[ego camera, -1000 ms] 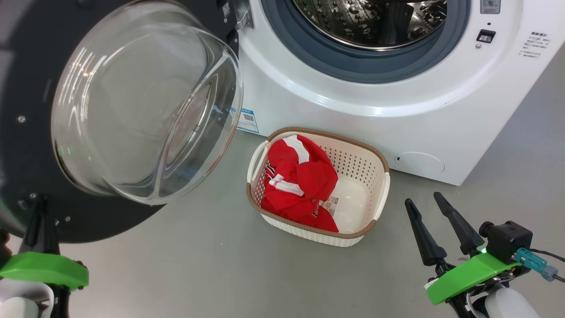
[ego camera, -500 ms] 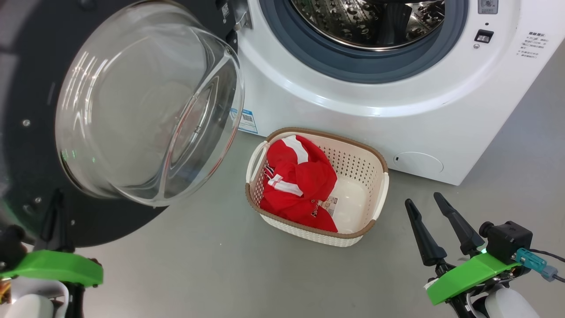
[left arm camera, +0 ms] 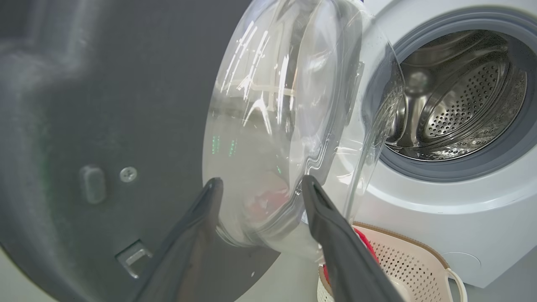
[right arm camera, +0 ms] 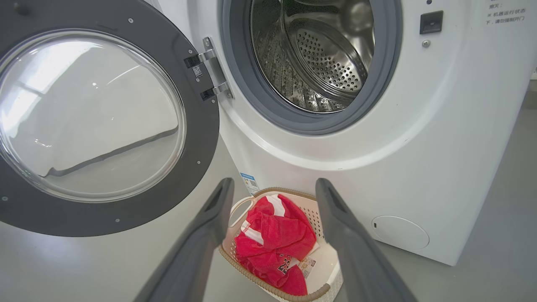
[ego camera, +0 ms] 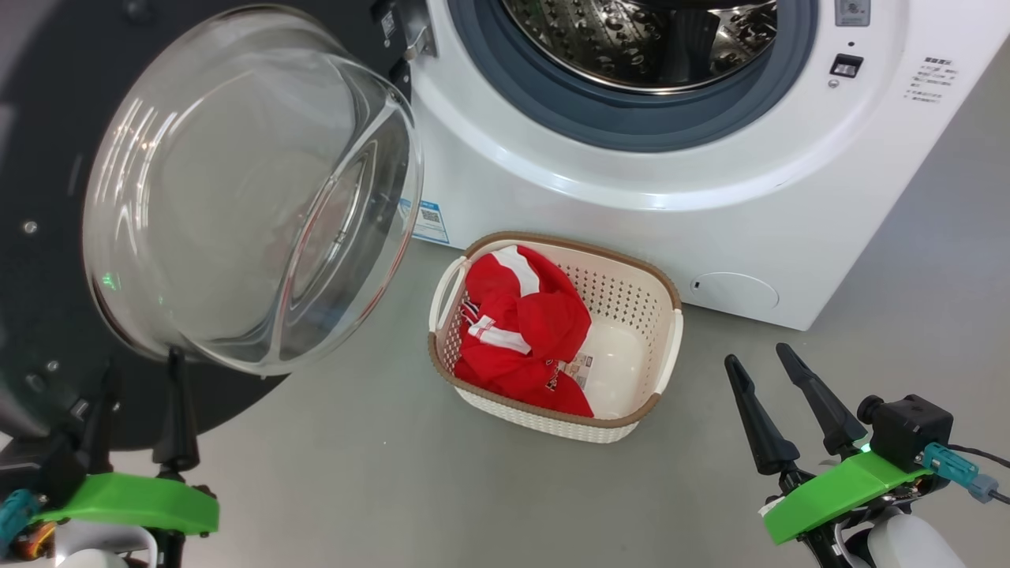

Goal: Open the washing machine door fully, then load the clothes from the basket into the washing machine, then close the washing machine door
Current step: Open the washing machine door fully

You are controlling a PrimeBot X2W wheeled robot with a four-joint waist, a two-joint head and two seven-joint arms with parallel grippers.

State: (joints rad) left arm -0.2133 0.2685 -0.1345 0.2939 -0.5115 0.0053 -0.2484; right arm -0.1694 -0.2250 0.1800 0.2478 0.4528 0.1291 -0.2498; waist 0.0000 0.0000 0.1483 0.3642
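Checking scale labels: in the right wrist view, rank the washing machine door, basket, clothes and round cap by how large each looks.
1. washing machine door, largest by far, though it swings nearer the camera
2. basket, partly hidden
3. clothes, lying inside the basket
4. round cap, smallest

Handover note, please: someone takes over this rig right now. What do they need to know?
Left gripper: open, empty, by the lower edge of the washing machine door.
Right gripper: open, empty, above the floor to the right of the basket.
Door: swung wide, on the robot's left.
Drum: no clothes seen in it.
Clothes: piled in the basket, on the floor in front of the washing machine.
Done: door opened.
Left: load the clothes, close the door.
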